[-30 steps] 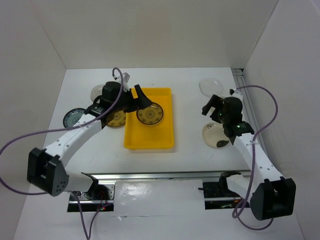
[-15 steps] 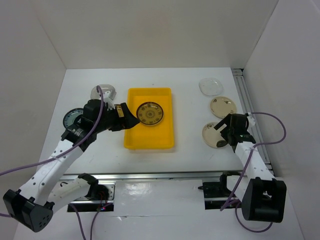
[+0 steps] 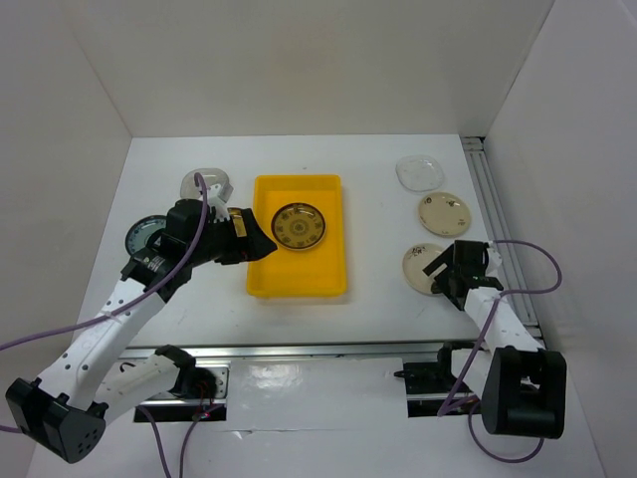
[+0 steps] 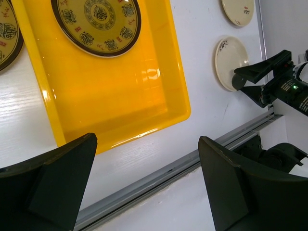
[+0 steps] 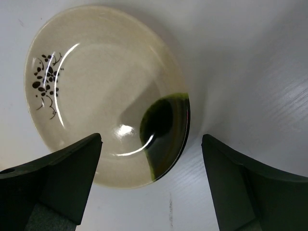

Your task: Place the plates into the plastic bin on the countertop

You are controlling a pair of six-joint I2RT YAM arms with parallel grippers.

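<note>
The yellow plastic bin [image 3: 297, 274] holds one brown-gold plate [image 3: 299, 225], which also shows in the left wrist view [image 4: 96, 19]. My left gripper [image 3: 255, 239] is open and empty at the bin's left rim; in its wrist view [image 4: 147, 142] the jaws stand wide over the bin's near edge. A second brown-gold plate [image 4: 7, 33] lies left of the bin. My right gripper [image 3: 441, 271] is open over the near edge of a cream plate with dark marks [image 3: 420, 265], its jaws [image 5: 151, 139] straddling that plate [image 5: 91, 96].
A blue-patterned plate [image 3: 144, 234] and a white-grey plate [image 3: 206, 182] lie at the left. A clear glass plate [image 3: 420, 171] and another cream plate [image 3: 444, 212] lie at the right. A metal rail [image 3: 328, 349] runs along the near edge.
My left gripper drew back out of the bin, leaving the brown-gold plate inside. My right gripper moved from the far cream plate down to the near cream plate.
</note>
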